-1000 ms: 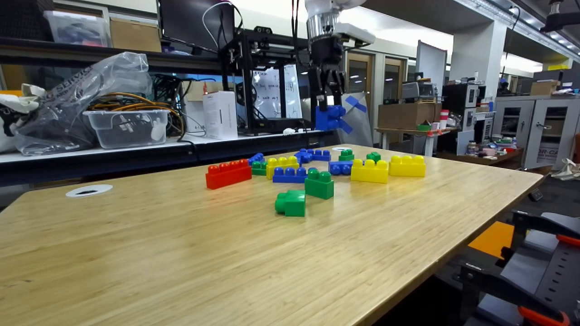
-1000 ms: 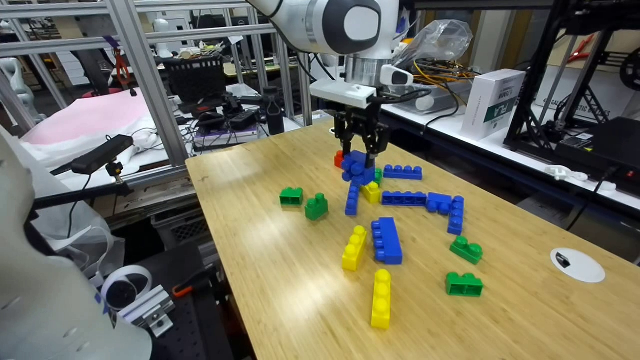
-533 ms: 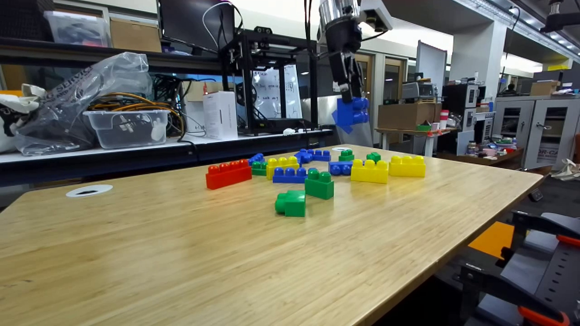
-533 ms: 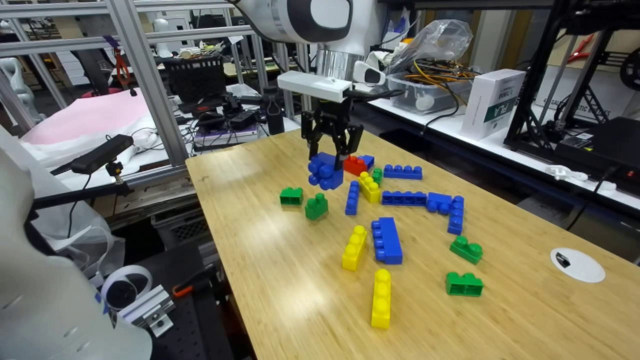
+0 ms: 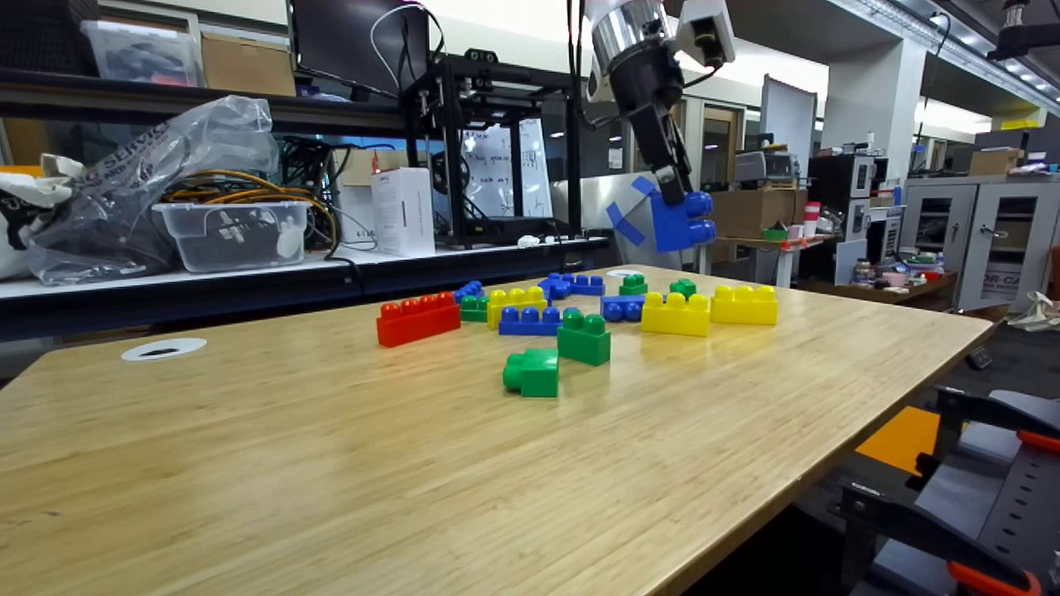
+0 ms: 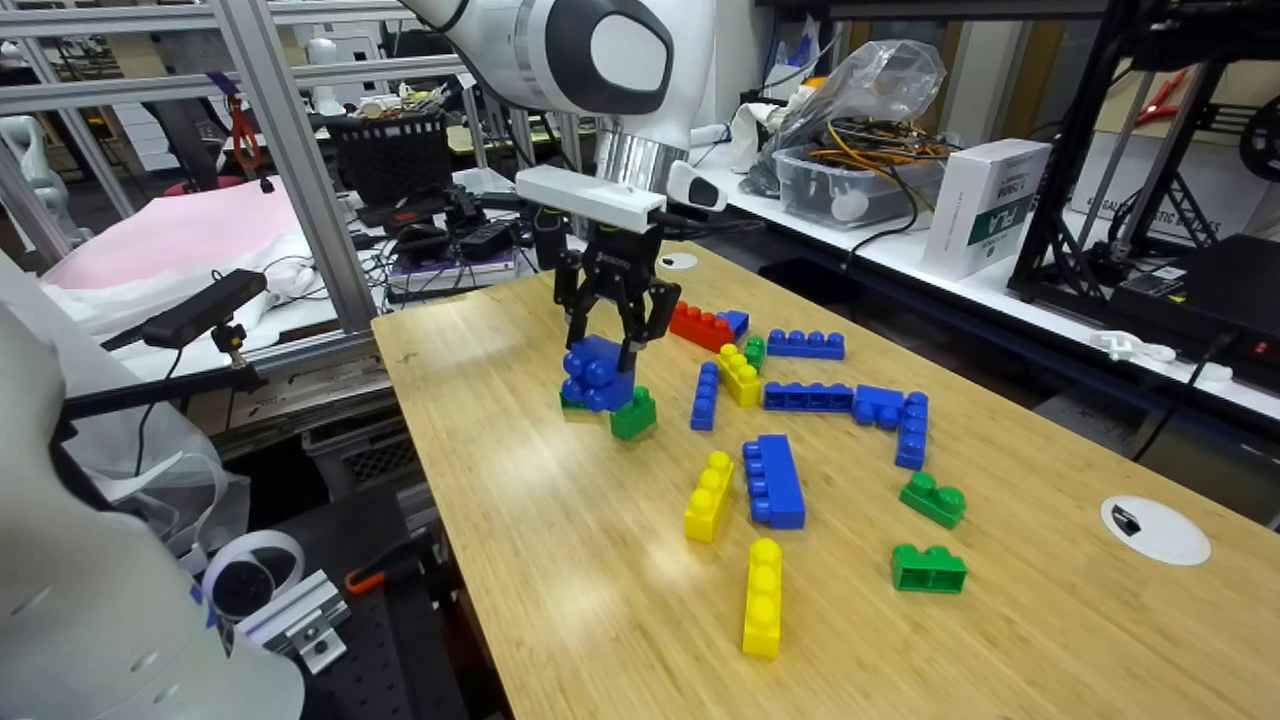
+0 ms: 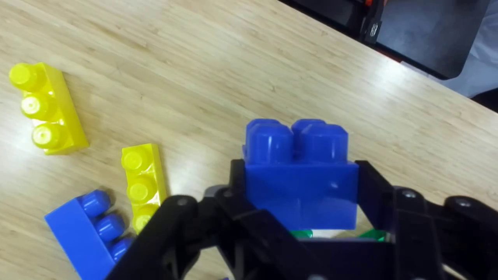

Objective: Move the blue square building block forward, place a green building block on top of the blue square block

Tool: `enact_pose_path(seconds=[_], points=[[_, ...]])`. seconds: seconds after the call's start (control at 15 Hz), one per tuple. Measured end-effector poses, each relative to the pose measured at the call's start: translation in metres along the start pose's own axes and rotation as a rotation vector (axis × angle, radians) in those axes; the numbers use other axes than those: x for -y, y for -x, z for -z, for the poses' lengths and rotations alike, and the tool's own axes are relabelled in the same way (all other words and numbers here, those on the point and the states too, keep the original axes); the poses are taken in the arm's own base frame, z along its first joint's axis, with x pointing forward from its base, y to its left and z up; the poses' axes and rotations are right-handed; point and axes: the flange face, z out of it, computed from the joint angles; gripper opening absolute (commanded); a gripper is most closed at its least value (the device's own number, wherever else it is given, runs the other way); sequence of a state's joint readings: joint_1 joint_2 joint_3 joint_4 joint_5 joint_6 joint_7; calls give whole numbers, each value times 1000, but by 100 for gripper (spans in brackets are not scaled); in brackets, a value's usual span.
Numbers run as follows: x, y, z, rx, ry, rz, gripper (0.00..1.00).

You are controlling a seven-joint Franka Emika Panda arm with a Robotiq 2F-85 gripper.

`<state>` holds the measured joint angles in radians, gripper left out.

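My gripper (image 6: 601, 348) is shut on the blue square building block (image 6: 598, 374) and holds it above the table. The block also shows in an exterior view (image 5: 672, 225), tilted, with its studs facing sideways. In the wrist view the block (image 7: 301, 192) sits between both fingers of the gripper (image 7: 301, 167). Several green bricks lie on the table. A darker upright green brick (image 5: 584, 341) stands beside a brighter green brick (image 5: 538, 372) lying on its side. I cannot tell for certain which is the task's green building block. In an exterior view the held block partly covers this pair.
A red brick (image 5: 418, 319), yellow bricks (image 6: 708, 497) and longer blue bricks (image 6: 775, 482) are scattered on the table. Two more green bricks (image 6: 928, 570) lie to one side. The table edge (image 7: 389, 64) shows at upper right in the wrist view.
The gripper has carried the blue square block sideways, rightward in an exterior view and leftward and lower in an exterior view, and has tilted with it. The bricks on the table have not moved.
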<state>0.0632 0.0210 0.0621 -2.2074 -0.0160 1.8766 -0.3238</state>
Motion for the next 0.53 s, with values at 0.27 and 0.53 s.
enact_pose_path(seconds=[0.27,0.53], points=[[-1,-6,-27,81,-2,13,44],[-8,-16,-53,178,8,2,44]])
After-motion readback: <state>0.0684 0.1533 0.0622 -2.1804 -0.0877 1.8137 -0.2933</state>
